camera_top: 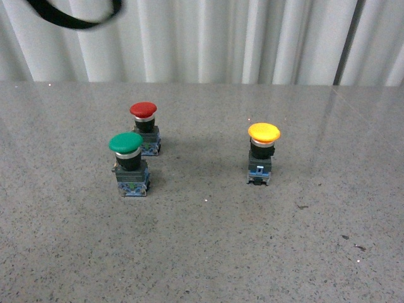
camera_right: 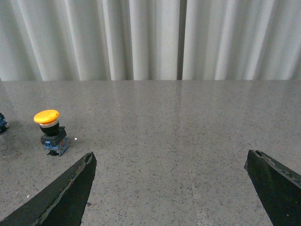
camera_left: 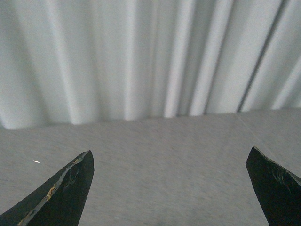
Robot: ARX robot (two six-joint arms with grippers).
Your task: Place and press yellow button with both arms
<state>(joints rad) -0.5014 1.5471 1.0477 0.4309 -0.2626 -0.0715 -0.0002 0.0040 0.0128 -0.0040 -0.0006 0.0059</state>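
Lab test setup: grey speckled tabletop (camera_top: 202,252), white curtain backdrop (camera_top: 221,38)

Front view: bright, even, diffuse light. Shadows soft, just faint dark smudges by the bases of the green button (camera_top: 126,143), red button (camera_top: 143,110) & yellow button (camera_top: 264,132). Pale sheen on the worktop (camera_top: 202,252) twd its far right corner.

Left wrist view: softest pic, hazy, bluish cast. Curtain (camera_left: 141,56) & worktop blurred.

Right wrist view: sharper, worktop speckle crisp. Pale curtain reflection streaks the mid worktop.
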